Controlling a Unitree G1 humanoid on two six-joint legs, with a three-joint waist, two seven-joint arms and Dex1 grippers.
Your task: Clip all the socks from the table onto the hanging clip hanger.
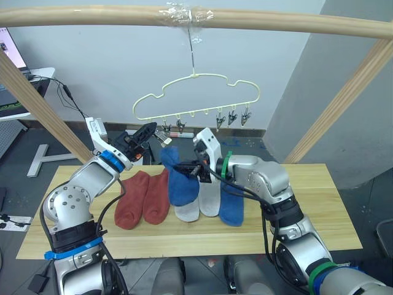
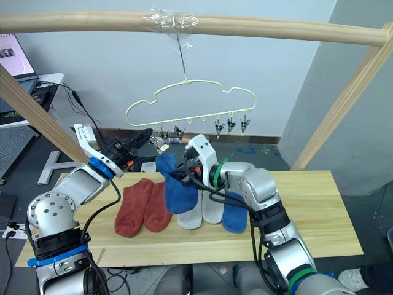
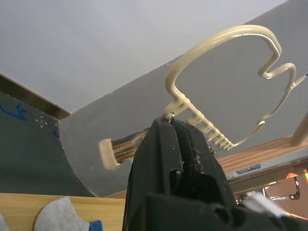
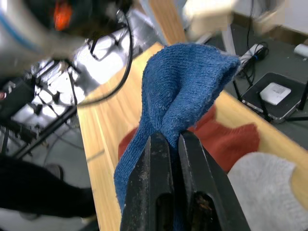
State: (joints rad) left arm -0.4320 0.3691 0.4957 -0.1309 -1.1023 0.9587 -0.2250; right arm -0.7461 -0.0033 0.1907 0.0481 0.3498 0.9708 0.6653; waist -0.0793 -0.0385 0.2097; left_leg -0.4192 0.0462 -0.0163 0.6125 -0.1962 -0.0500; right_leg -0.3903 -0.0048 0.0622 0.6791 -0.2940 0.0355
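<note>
The pale-yellow clip hanger (image 1: 196, 92) hangs by its hook from the top pole. My left gripper (image 1: 149, 129) reaches up to the hanger's left end, shut on the leftmost silver clip (image 1: 163, 140), which tilts sideways. My right gripper (image 4: 168, 137) is shut on a royal blue sock (image 1: 180, 181) and holds it up, its top edge just under that clip. On the table (image 1: 307, 203) lie two rust-red socks (image 1: 142, 200), two light grey socks (image 1: 209, 200) and another blue sock (image 1: 232, 208), side by side.
A round wooden pole frame (image 1: 276, 21) spans overhead, with slanted legs at left (image 1: 37, 104) and right (image 1: 347, 101). Several other clips (image 1: 232, 117) hang bare along the hanger. A desk with a screen (image 1: 9, 49) stands at far left.
</note>
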